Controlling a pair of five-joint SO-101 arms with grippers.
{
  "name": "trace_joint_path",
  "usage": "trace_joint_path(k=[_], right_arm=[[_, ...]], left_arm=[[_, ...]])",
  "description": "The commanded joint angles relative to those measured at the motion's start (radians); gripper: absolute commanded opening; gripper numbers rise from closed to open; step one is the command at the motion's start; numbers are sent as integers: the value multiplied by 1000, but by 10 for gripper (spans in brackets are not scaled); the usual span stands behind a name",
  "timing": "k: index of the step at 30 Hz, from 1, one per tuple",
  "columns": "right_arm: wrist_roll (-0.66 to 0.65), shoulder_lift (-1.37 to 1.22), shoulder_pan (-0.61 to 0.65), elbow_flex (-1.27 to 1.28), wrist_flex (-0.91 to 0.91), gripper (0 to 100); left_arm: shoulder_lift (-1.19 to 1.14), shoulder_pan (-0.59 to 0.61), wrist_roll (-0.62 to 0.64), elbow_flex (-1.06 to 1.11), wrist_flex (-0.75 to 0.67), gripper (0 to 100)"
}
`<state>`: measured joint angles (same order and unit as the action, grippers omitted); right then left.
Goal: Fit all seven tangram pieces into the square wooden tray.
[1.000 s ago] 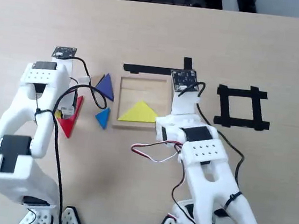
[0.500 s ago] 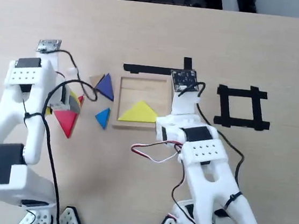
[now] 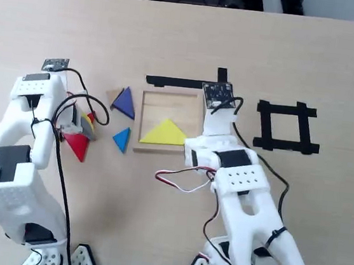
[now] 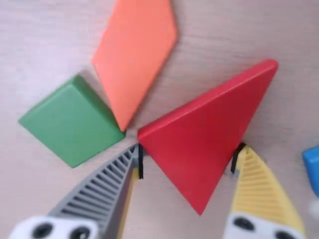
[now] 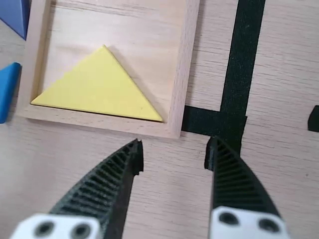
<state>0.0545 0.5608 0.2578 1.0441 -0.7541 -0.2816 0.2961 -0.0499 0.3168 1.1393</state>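
1. Where the left gripper [image 4: 188, 158] sits left of the tray [image 3: 174, 94], its fingers are closed on the red triangle [image 4: 204, 134], one tip against each of two edges.
2. The red triangle lies on the table [image 3: 175, 36], one corner just beside the green square [image 4: 70, 122] and the orange parallelogram [image 4: 134, 55].
3. A light blue triangle [image 3: 121, 138] and a dark blue triangle [image 3: 125, 102] lie outside the tray, between it and the red triangle.
4. A yellow triangle [image 5: 97, 87] lies flat in the tray, its long edge along the rim nearest the arms.
5. The right gripper [image 5: 174, 149] is spread wide and holds nothing. It hangs over the table just outside a tray corner, beside a strip of black tape [image 5: 244, 59].
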Motion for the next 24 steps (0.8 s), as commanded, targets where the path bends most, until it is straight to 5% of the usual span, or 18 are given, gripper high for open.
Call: trace_joint_path(k=[1, 18, 24], right_arm=[[-11, 27, -8, -2, 17, 215], [-11, 27, -8, -2, 17, 215], [-11, 27, -8, -2, 17, 215]], left_arm=[[3, 10, 0, -74, 8, 307], [-35, 12, -54, -117, 8, 311], [-176, 38, -51, -311, 137, 311]])
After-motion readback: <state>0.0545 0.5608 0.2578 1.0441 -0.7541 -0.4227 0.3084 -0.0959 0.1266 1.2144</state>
